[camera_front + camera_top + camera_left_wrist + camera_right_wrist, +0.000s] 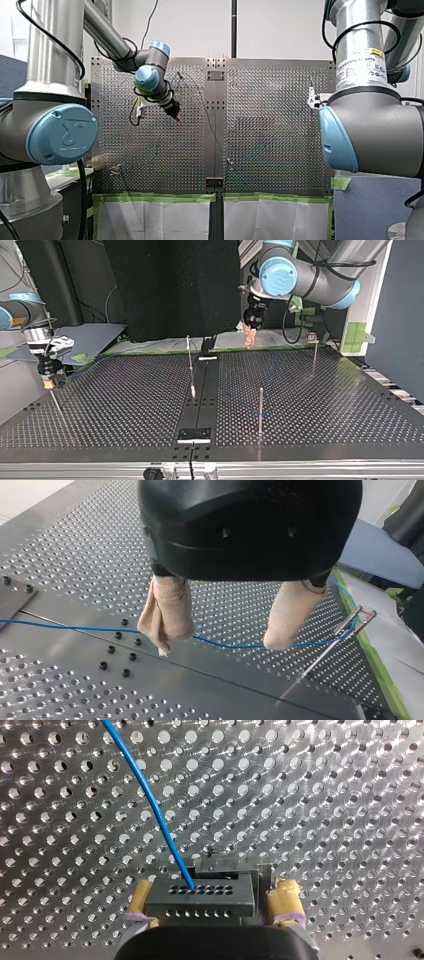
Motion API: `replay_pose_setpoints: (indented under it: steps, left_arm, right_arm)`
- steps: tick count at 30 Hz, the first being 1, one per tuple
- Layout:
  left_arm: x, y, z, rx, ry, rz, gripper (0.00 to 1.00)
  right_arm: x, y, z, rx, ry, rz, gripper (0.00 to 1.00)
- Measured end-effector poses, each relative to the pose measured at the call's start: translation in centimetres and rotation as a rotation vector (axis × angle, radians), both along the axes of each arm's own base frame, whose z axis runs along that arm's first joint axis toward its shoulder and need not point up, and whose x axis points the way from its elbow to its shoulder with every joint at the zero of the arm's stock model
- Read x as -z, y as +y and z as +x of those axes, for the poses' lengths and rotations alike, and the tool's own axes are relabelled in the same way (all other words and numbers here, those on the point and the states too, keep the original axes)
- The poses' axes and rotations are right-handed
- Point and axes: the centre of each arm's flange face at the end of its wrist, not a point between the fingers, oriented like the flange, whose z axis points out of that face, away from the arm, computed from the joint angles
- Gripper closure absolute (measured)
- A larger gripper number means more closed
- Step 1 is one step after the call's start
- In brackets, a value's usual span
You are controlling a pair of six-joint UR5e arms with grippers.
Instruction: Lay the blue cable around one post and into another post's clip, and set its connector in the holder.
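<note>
- The beige-padded left gripper (219, 647) hangs released over the thin blue cable (75, 628). We judge it is poised to pick the slack for routing toward the slim metal posts (352, 621).
- The right gripper (212, 891) clamps the black perforated connector block (200, 902), anchoring that end.
- We cannot read the white label (360, 65) on the right arm.

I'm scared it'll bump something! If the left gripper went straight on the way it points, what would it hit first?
Probably the blue cable: it runs right under the open left gripper, lying on the perforated table. How far above it the gripper hangs is unclear.
</note>
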Motion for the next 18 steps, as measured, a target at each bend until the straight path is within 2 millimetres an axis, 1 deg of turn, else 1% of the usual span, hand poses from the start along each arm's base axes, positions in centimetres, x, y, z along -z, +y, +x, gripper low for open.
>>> replay_pose_setpoints:
  steps: [8,18]
  left_arm:
    - [2.5,0.7,-1.1,-0.005,0.001,0.0,0.0]
    - [6.0,1.7,-3.1,-0.011,0.003,0.004,0.0]
  right_arm:
    - [0.0,0.0,0.0,0.0,0.0,0.0,0.02]
    - [0.0,0.0,0.0,0.0,0.0,0.0,0.02]
